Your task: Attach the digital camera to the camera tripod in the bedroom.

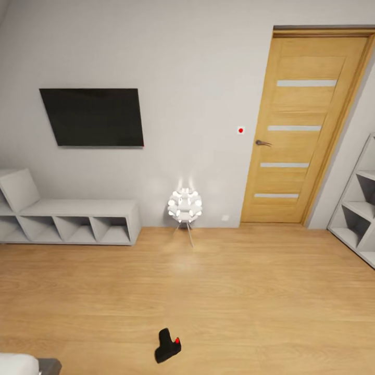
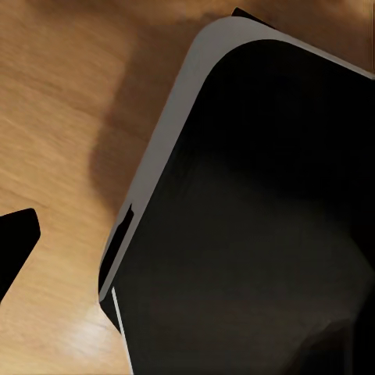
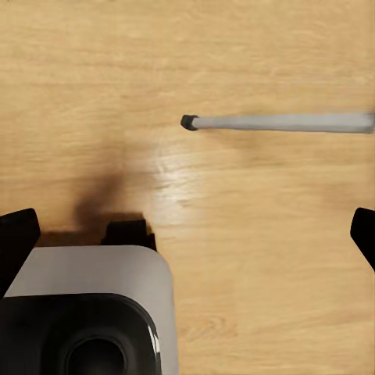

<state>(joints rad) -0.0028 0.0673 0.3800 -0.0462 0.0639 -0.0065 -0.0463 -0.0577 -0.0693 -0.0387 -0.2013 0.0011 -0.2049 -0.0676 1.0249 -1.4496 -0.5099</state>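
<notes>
The digital camera (image 1: pixel 167 346) lies on the light wood floor close in front of me, a small black body with a red button facing up. One silver-grey leg of the camera tripod (image 3: pixel 281 122) with a black foot crosses the right wrist view above the floor; the rest of the tripod is out of view. My right gripper (image 3: pixel 187 238) hangs open over the floor, its dark fingertips (image 3: pixel 16 242) at both sides of that view, holding nothing. My left gripper (image 2: pixel 187 242) shows one dark fingertip (image 2: pixel 17 238) at the view's edge, spread wide, nothing in it.
A white ball-shaped lamp (image 1: pixel 185 205) on thin legs stands at the far wall. A low white shelf unit (image 1: pixel 78 221) sits under a black wall screen (image 1: pixel 94 117). A wooden door (image 1: pixel 304 130) and white shelves (image 1: pixel 359 208) are at the right. My grey-and-black base (image 2: pixel 250 219) is below both wrists.
</notes>
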